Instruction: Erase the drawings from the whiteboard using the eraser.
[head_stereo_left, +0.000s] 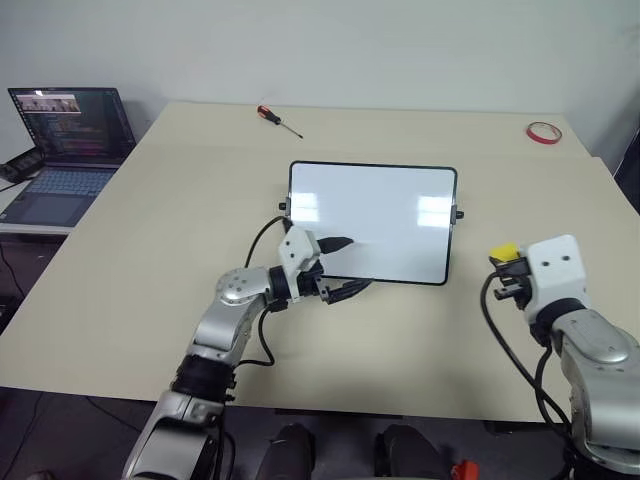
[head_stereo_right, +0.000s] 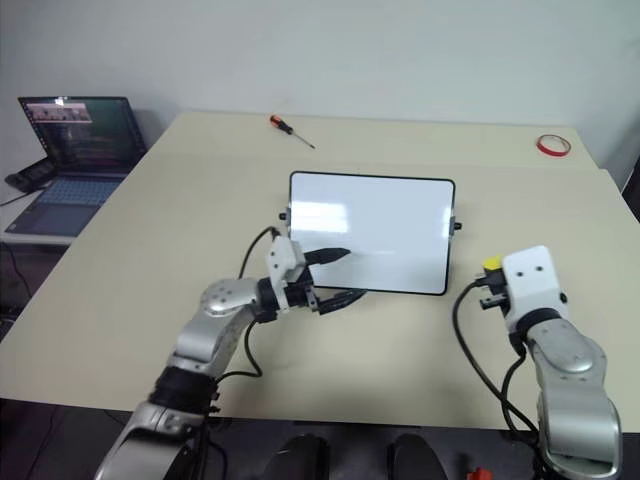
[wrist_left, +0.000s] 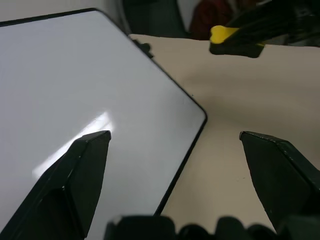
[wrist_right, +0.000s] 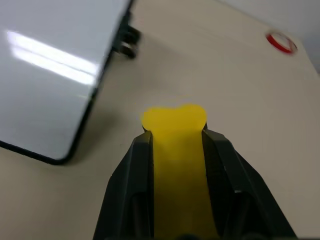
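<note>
The whiteboard lies flat in the middle of the table, black-framed, with small knobs at its short sides. Its surface looks plain white with glare patches; no drawings are in view. My left gripper points sideways at the board's near left corner and is open, one finger over the white surface and the other past the near edge above the table. My right gripper hovers to the right of the board, shut on the yellow eraser, whose end sticks out beyond the fingertips. The eraser also appears beyond the board's corner.
A red tape ring lies at the far right corner of the table. A red-handled screwdriver rests beyond the board at the back. An open laptop stands on a lower desk to the left.
</note>
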